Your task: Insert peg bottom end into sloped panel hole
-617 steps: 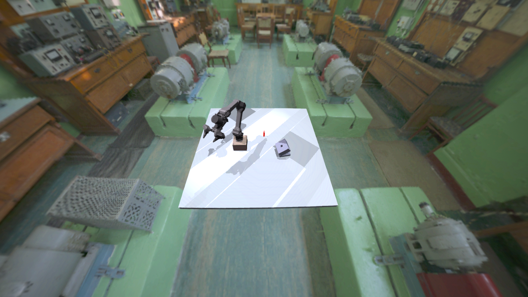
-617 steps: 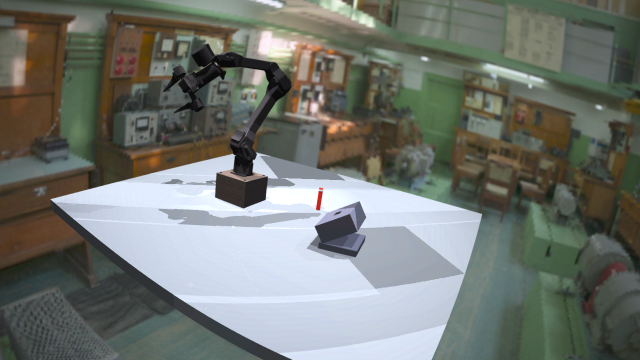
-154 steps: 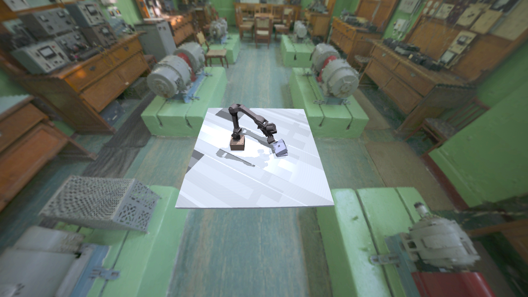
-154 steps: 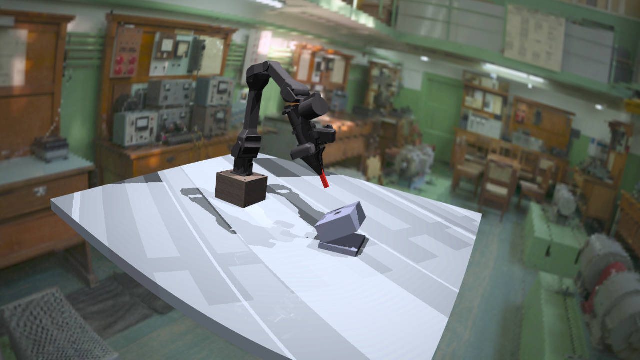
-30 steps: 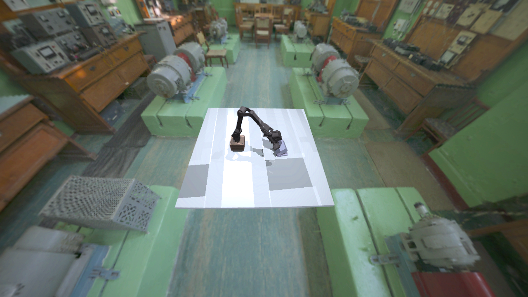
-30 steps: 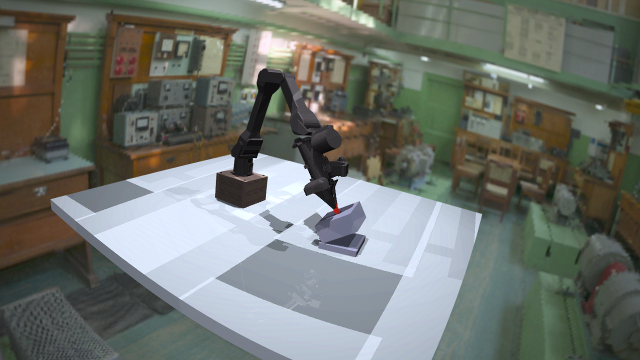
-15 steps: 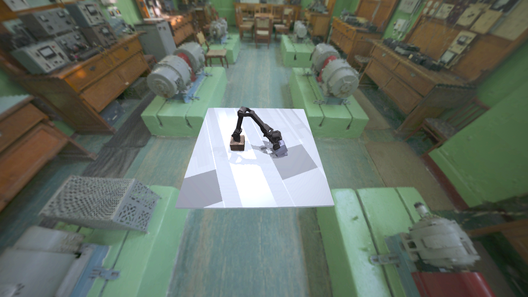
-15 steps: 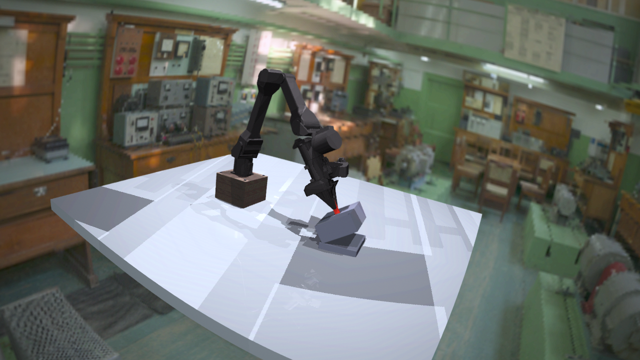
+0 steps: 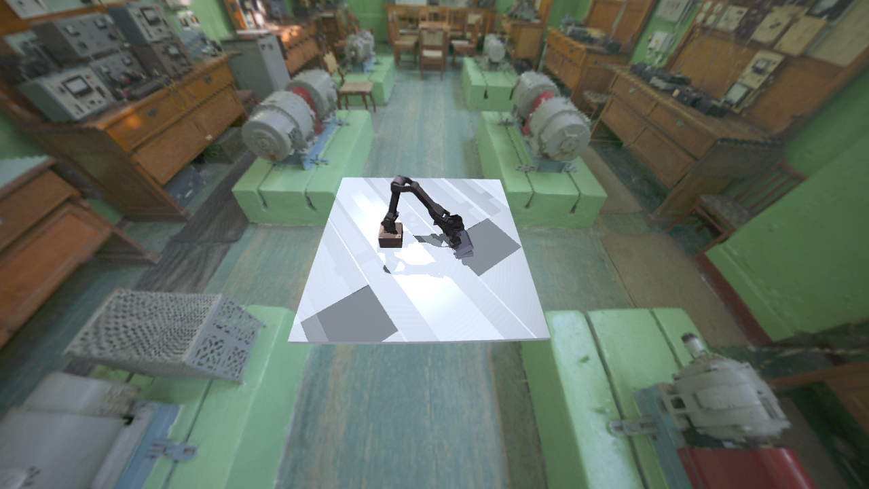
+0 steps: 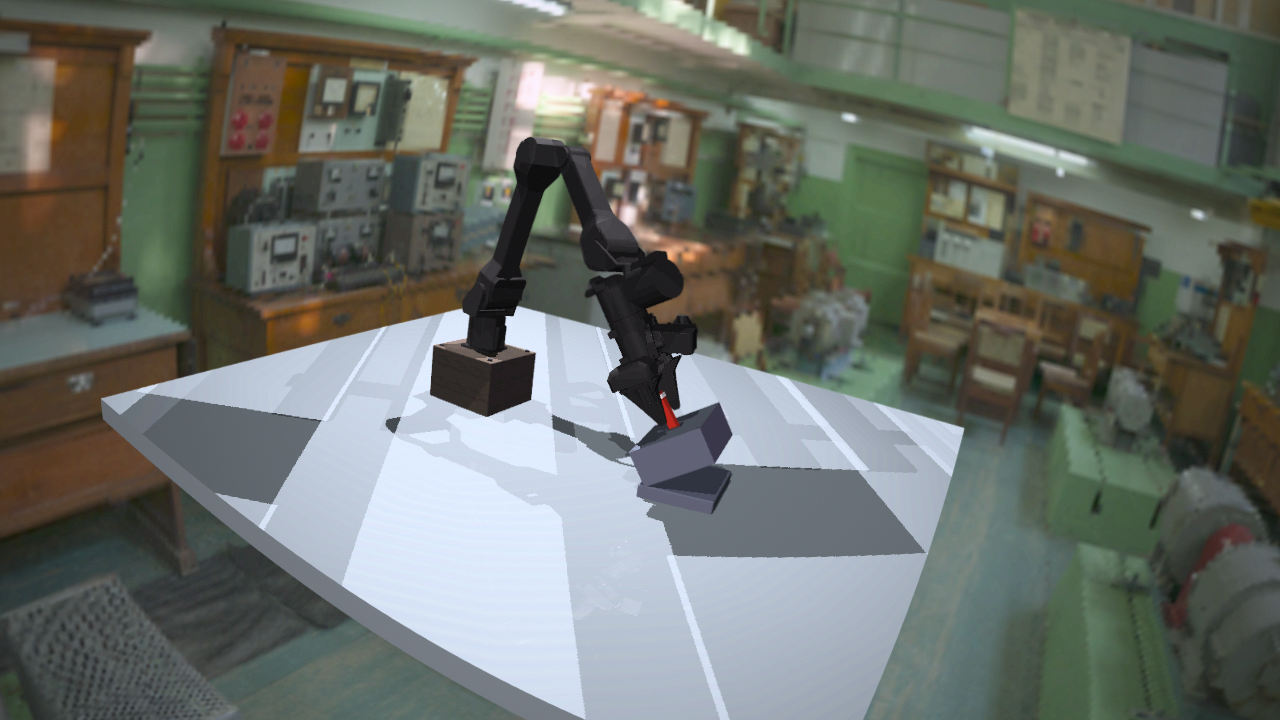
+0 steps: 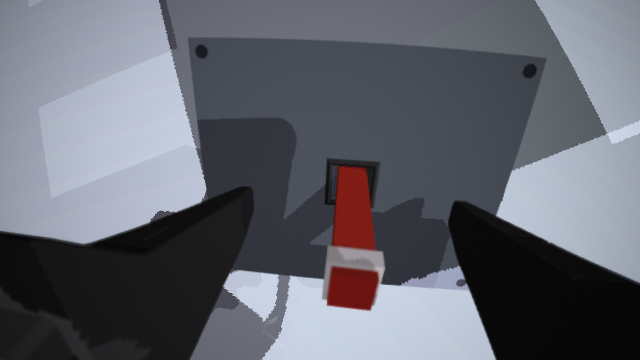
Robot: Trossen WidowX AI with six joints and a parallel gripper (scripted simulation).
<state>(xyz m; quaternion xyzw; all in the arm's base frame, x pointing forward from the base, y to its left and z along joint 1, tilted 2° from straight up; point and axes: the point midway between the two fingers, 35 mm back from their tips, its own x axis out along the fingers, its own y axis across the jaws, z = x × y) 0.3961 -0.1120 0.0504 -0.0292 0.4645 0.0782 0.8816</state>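
A: Biggest thing first?
B: Table [image 9: 419,303] [image 10: 465,537]. Pale top, streaks of light, dark shadow patches.
A: Next?
B: Robot arm [image 9: 425,197] [image 10: 586,197], black, bent high in an arch, reaching down to the panel.
A: Base?
B: Brown block [image 9: 390,240] [image 10: 483,383], boxy, on the table, arm stands on it.
A: Panel?
B: Sloped panel [image 9: 463,244] [image 10: 680,450] [image 11: 370,105]. Grey-purple block, tilted, over a flat foot [image 10: 684,492] on the table. Wrist view: flat dark face, dark round spots visible at two upper corners and one lower corner, shadows across it.
A: Gripper state?
B: Gripper [image 10: 666,411] [image 11: 351,205] released. Fingers well apart, one each side of the peg, gap on both sides in the wrist view. Nothing grasped.
A: Where's the hand?
B: Right over the panel face, around the peg's upper part. Top view: peg not readable there, too small or covered.
A: Hole?
B: Square hole [image 11: 330,182], dark rim, in the panel face. Peg covers a good part of it.
A: Peg?
B: Red peg [image 10: 668,411] [image 11: 354,215], flat-sided, square end, pale band near the top, red end cap. Lower end in the hole, rest sticks out of the face. Leans in the exterior view.
A: All the way down?
B: Can't tell, bottom end hidden inside.
A: Turned right?
B: Sides look roughly in line with the hole's edges, wrist view.
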